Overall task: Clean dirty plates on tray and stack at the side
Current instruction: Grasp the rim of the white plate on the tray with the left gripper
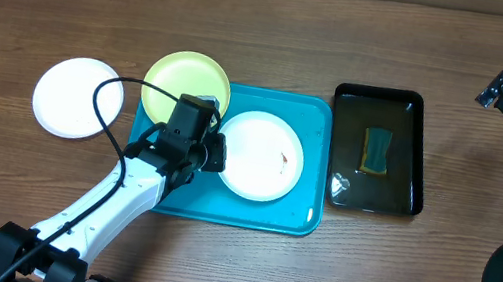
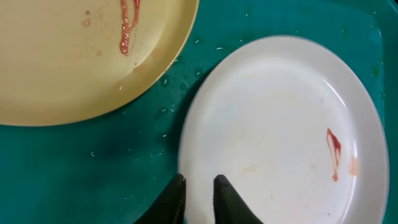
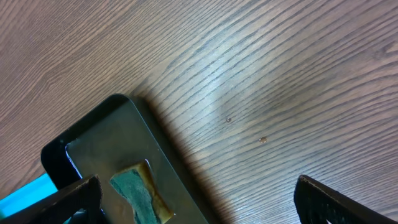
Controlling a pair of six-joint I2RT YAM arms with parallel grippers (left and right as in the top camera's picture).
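A white plate (image 1: 261,155) (image 2: 280,130) with a small red smear lies flat on the turquoise tray (image 1: 301,215) (image 2: 93,168). A pale yellow-green plate (image 1: 186,85) (image 2: 74,56), streaked with red, overlaps the tray's back left corner. Another white plate (image 1: 78,97) rests on the table left of the tray. My left gripper (image 1: 215,150) (image 2: 198,193) is at the tray plate's left rim, its jaws a narrow gap apart with the rim between them. Far to the back right, above bare table, my right gripper (image 1: 502,95) (image 3: 196,199) stands wide open with nothing in it.
A black basin (image 1: 387,100) (image 3: 106,137) holding water and a green-yellow sponge (image 1: 377,149) (image 3: 134,186) stands just right of the tray. The left arm's black cable loops over the table between the left white plate and the tray.
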